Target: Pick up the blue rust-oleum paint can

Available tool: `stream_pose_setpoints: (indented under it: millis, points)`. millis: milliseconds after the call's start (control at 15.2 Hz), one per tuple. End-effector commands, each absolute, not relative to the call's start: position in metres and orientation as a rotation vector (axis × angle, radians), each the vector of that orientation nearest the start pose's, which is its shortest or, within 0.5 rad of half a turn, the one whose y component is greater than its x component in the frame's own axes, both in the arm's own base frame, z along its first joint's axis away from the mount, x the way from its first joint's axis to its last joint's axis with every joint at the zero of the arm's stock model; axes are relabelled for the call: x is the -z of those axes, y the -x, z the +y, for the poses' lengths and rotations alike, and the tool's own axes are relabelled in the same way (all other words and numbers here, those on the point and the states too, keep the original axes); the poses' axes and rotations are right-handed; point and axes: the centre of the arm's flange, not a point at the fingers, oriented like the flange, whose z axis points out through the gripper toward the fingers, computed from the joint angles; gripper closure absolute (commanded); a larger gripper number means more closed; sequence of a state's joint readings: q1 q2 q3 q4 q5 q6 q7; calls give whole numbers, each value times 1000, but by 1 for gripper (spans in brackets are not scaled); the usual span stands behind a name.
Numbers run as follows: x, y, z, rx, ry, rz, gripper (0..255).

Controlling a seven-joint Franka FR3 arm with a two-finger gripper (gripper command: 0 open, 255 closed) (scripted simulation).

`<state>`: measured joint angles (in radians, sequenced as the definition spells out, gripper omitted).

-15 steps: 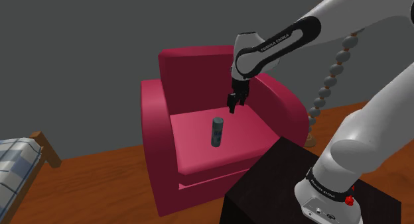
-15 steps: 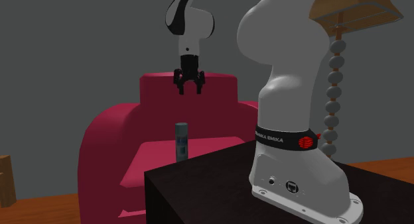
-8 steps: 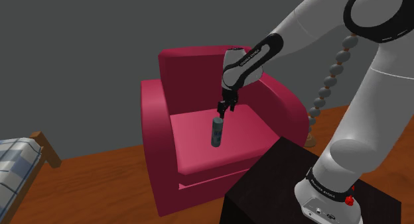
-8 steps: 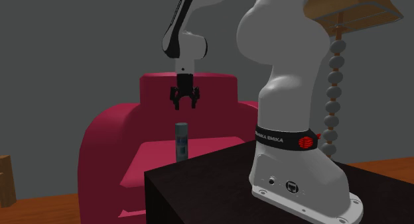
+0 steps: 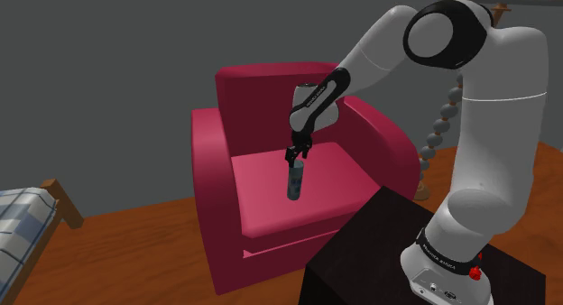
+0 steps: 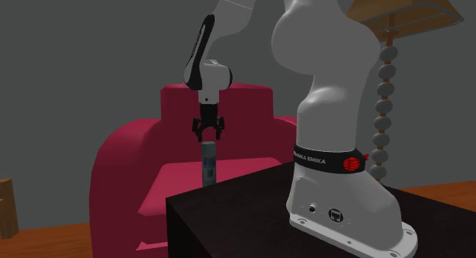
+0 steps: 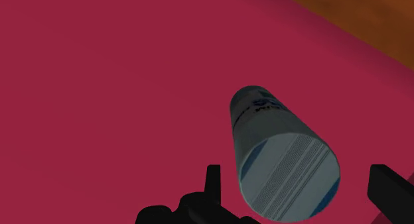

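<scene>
Item: paint can (image 5: 294, 182), blue-grey cyl., upright on seat of red armchair (image 5: 262, 204). Long axis vert., in line w/ gripper (image 5: 296, 157) directly above. Fingers spread, flanking can top, no contact. Next, prob.: straight descent, then close.

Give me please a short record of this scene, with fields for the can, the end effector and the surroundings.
can: blue-grey cylinder, upright on the armchair seat
end effector: open, directly over the can's top, not clasping it
armchair: red, on a wooden floor
stand: dark box beside the armchair
task state: can not yet lifted
</scene>
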<state>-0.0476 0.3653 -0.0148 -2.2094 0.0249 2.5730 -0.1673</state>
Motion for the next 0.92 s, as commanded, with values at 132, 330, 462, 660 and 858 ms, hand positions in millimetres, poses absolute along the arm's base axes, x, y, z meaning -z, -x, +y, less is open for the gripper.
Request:
stream_pose_setpoints:
  millis: [132, 330, 462, 660, 858]
  points:
    - [-190, -555, -35, 2, 3130, -133, 0]
    - [-171, -555, -35, 2, 3130, -133, 0]
    - [-171, -555, -35, 2, 3130, -133, 0]
    - [-171, -555, -34, 2, 3130, -133, 255]
    - [-171, -555, -34, 2, 3130, -133, 255]
